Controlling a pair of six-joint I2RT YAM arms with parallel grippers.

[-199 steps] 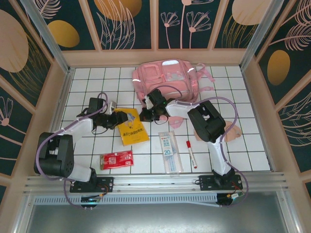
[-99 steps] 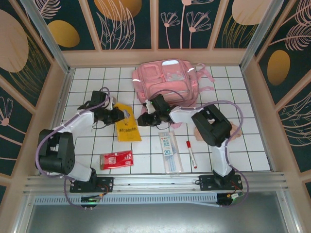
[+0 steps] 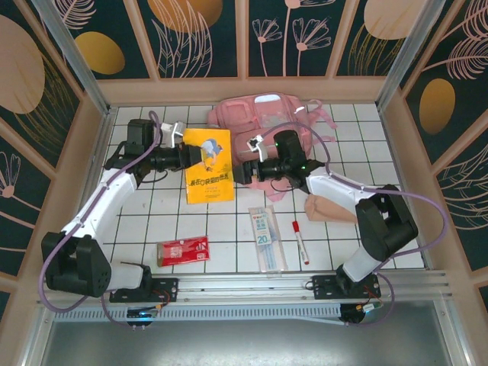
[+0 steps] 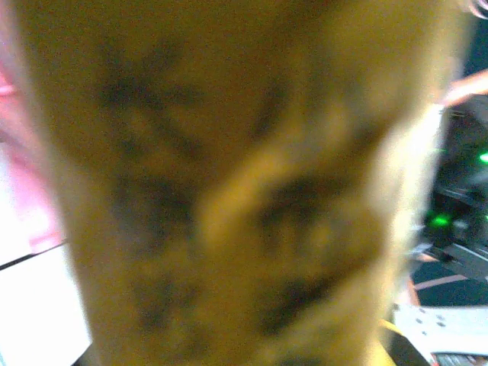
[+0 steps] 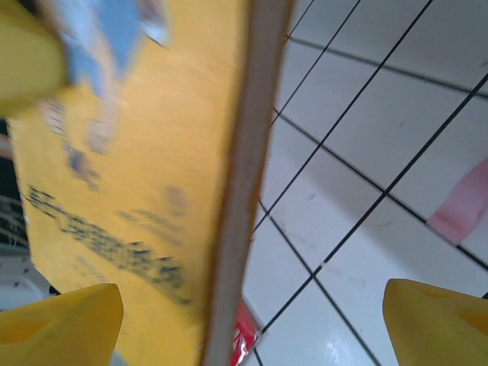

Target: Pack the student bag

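The pink student bag (image 3: 268, 120) lies at the back of the tiled table. A yellow book (image 3: 208, 165) is held up off the tiles just left of the bag, with my left gripper (image 3: 187, 155) shut on its left edge. The book's cover (image 4: 229, 191) is a close yellow blur in the left wrist view. My right gripper (image 3: 246, 168) is open beside the book's right edge, in front of the bag. In the right wrist view the book's spine edge (image 5: 238, 191) stands between the wide-apart yellow fingertips (image 5: 61, 320), which do not touch it.
A red packet (image 3: 183, 250) lies near front left. A clear ruler pack (image 3: 267, 236) and a red marker (image 3: 300, 240) lie near front centre. A beige-pink pouch (image 3: 329, 208) lies to the right. Wooden walls ring the table.
My left gripper closed on the yellow book and raised it back toward the bag. My right gripper opened and swung back and right, its arm now stretched out.
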